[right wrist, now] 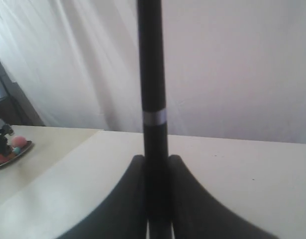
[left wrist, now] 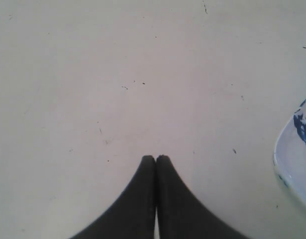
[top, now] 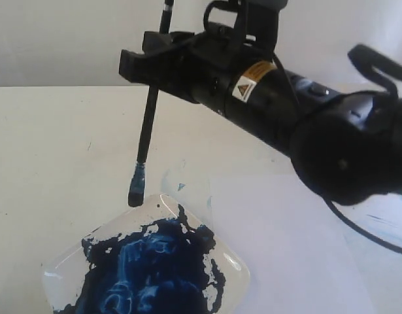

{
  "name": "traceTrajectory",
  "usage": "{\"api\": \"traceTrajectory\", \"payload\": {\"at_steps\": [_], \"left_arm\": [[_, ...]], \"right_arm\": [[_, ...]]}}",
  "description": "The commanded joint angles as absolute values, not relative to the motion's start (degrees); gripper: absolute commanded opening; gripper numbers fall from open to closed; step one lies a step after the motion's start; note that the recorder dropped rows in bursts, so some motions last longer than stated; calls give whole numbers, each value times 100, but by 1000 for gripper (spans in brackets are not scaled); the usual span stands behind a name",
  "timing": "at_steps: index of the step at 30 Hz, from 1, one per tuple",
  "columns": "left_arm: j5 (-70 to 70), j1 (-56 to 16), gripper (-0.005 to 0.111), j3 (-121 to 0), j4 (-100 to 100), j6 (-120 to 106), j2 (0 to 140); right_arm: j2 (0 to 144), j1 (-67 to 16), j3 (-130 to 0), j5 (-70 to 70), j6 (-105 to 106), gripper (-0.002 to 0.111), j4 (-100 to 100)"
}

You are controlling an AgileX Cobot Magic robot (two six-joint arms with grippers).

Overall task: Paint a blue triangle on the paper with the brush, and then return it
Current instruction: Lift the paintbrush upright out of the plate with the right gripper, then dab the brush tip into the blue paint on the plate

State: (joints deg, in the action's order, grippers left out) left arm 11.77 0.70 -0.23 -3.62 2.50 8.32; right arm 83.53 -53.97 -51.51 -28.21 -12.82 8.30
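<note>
right hand (top: 151, 65) grips brush (top: 146, 131) nearly upright, blue tip pointing down.

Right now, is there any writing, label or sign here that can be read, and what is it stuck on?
On the right arm, a yellow and white sticker with a warning triangle: any words are too blurred to read.
On the brush, paint dish and tabletop: no writing visible.
</note>
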Motion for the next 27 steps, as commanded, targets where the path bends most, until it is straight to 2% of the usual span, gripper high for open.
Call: {"api": "traceTrajectory", "payload": {"at_steps": [1, 10, 16, 27], "left_arm": [[1164, 89, 0, 0, -404, 264, 864], [1164, 89, 0, 0, -404, 264, 864], [1164, 89, 0, 0, -404, 264, 864], [1164, 89, 0, 0, -404, 264, 864]], "right_arm": [[8297, -5418, -4541, -3575, -1826, 0, 232], [8297, -5418, -3857, -4643, -1813, 0, -226], [8297, -5418, -3595, -4622, -1579, 0, -243], [8853, -5418, -3338, -4816, -1414, 0, 963]]}}
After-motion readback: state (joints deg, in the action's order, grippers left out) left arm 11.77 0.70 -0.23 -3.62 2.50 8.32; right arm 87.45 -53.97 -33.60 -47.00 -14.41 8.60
